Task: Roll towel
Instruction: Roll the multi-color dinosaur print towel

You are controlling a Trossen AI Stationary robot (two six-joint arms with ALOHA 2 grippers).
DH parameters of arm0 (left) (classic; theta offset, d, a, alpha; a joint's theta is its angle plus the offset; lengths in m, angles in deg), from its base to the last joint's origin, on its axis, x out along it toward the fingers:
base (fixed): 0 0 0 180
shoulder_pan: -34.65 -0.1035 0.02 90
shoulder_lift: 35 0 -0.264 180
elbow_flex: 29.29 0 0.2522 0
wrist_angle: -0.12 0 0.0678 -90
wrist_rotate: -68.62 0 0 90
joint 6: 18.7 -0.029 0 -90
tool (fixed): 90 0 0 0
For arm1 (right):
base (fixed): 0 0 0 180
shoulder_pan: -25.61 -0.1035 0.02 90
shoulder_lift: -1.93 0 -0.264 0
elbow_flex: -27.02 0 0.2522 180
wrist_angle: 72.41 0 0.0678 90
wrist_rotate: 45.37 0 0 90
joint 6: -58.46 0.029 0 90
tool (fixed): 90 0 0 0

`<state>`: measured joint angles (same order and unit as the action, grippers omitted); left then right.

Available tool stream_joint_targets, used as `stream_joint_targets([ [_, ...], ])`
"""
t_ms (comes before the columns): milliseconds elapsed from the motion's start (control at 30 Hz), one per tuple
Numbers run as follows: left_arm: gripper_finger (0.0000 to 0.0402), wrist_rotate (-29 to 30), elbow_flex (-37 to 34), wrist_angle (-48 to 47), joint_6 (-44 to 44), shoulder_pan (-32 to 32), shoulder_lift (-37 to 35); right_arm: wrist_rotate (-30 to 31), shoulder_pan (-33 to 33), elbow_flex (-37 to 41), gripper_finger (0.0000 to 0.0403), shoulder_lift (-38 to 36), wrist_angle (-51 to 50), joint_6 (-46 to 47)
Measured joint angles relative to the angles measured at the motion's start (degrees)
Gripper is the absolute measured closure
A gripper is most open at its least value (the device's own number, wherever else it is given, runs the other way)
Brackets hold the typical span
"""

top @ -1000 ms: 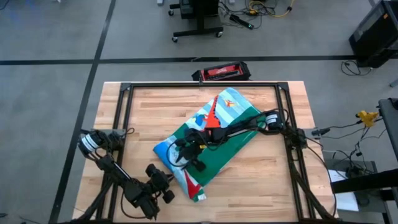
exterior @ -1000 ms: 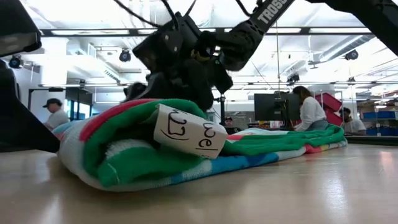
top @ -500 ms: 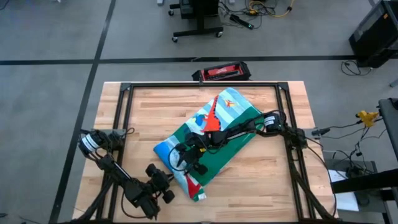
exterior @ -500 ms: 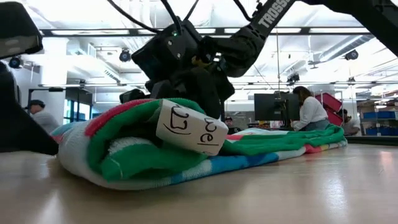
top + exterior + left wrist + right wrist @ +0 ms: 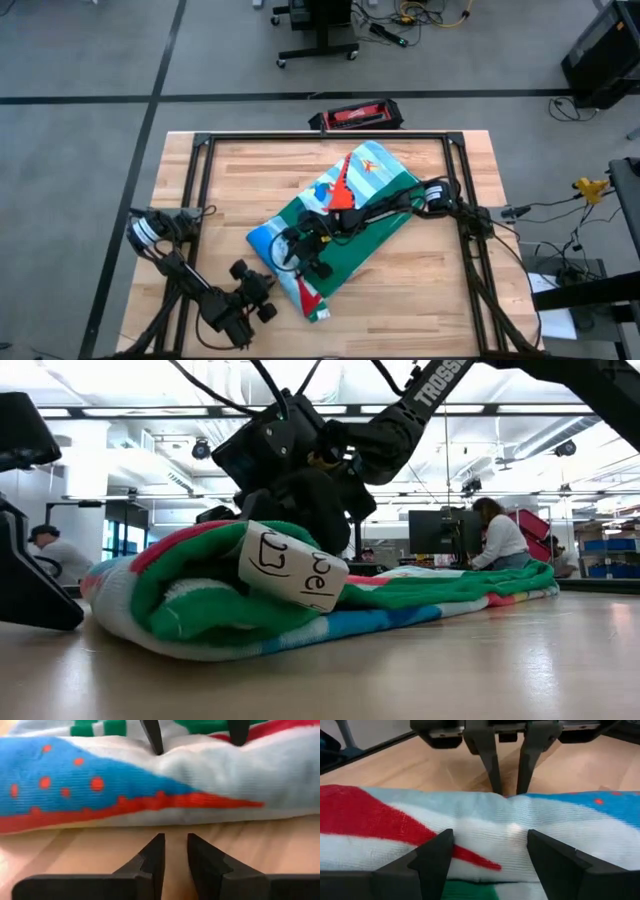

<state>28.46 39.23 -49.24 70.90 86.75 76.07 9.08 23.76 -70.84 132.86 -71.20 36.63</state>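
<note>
Wooden table (image 5: 420, 290) is bearing the half-rolled towel (image 5: 340, 225), where the right gripper (image 5: 303, 247) is resting spread-fingered, ungripping, and the left gripper (image 5: 262, 292) is waiting narrowly parted, empty; regripping the rolled edge seems next.

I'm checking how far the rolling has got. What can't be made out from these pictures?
- How many turns the towel has: high view, the right arm lies across it.
- Far end of the roll: low view, the near fold hides it.
- The tag's writing: low view, curled and unreadable.
- Towel's full length: both wrist views, cut off by the edges.
</note>
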Motion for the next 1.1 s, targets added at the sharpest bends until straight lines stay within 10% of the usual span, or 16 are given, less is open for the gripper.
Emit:
stream_joint_targets([
  [467,0.0220,-0.67,-1.08,-2.29,2.77,-0.28,-0.85,3.80,-0.24,0.00,0.0089,-1.58,0.57,-2.27],
  [1100,0.0212,6.91,-1.46,-0.21,1.85,-0.83,-0.64,3.23,0.55,-0.22,0.0095,3.08,1.19,-2.20],
])
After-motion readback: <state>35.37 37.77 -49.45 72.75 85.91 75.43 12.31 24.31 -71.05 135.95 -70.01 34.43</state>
